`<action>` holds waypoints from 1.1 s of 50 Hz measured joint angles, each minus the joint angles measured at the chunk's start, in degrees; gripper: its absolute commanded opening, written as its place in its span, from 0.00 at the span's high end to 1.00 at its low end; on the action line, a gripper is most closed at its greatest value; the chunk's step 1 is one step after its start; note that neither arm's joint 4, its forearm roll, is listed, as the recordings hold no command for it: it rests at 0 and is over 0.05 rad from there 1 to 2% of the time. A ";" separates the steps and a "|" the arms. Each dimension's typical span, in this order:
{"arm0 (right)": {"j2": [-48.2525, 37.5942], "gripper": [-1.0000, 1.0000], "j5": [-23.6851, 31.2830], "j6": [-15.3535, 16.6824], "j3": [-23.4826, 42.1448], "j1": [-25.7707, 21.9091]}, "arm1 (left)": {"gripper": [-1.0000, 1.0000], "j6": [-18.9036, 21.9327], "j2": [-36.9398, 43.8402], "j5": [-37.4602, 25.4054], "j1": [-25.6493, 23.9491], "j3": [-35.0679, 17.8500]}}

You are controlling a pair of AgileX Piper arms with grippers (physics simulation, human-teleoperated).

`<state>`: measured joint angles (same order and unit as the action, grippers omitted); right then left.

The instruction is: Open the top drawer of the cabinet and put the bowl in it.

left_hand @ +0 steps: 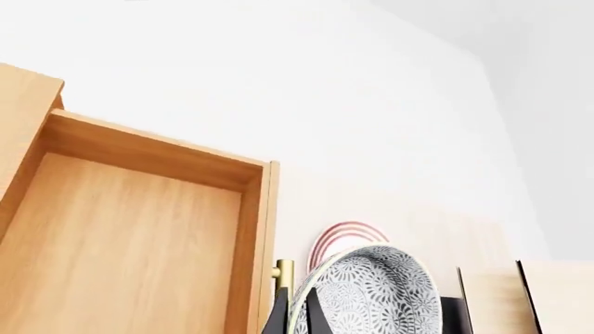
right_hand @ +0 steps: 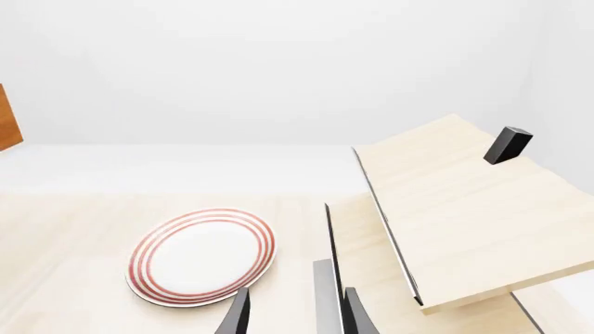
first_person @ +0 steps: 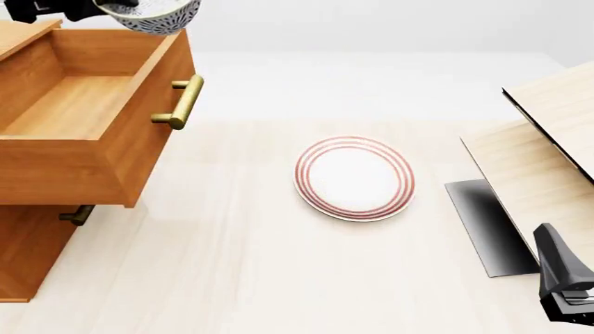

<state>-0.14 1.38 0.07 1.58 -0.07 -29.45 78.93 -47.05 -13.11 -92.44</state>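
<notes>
Overhead, tilted bowl (first_person: 156, 15) above open top drawer (first_person: 74, 104).

A flat white plate (first_person: 355, 178) ringed in red lies mid-bench (first_person: 232, 278). To its right stands a pale light-wood box (first_person: 547, 139), with a small dark block (right_hand: 508, 145) on top.

No writing, label or number seems readable anywhere, as far as these views show.
</notes>
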 measured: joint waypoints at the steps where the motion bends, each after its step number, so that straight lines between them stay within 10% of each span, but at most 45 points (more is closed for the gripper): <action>1: 0.00 0.00 0.00 0.00 0.00 0.00 | 1.00 -0.11 -0.32 0.10 0.21 0.37; 55: 0.00 0.00 0.00 0.00 0.00 0.00 | 1.00 -5.84 -13.01 6.51 13.24 18.32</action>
<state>-0.14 1.38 0.08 1.58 -0.07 -35.29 65.92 -40.54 0.13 -74.12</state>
